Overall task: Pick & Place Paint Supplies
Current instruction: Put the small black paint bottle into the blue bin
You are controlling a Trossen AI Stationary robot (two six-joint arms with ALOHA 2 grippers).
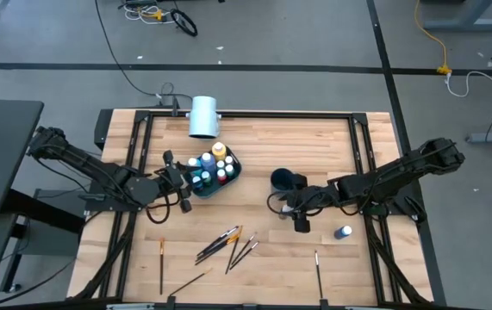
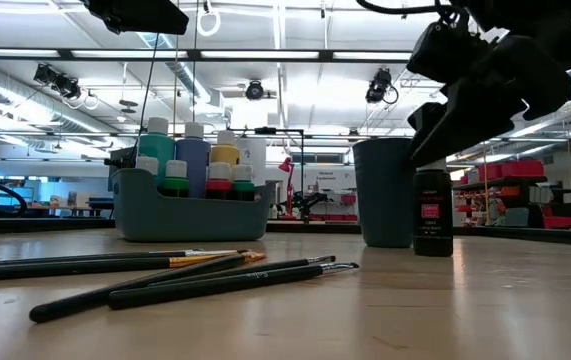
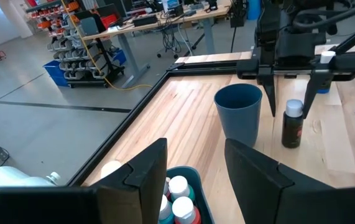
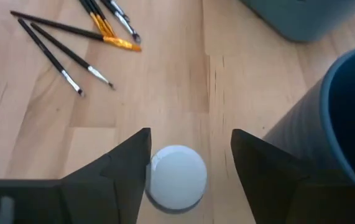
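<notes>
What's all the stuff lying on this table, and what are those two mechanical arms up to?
Bin: one, grey-blue, left of centre, full of upright paint bottles.
Cup: one, dark blue, centre.
Black bottle: one, white cap, upright beside the cup.
Blue bottle: one, lying alone at right.
Paintbrushes: about nine, dark or orange handles, scattered along the front.
White cylinder: one, back edge.
Left gripper: open, beside the bin.
Right gripper: open, straddling the black bottle.

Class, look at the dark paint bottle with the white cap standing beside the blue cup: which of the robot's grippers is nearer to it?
Right. The right gripper hangs directly over the dark bottle, fingers open either side of its cap. The left gripper is across the table at the bin of bottles.
</notes>
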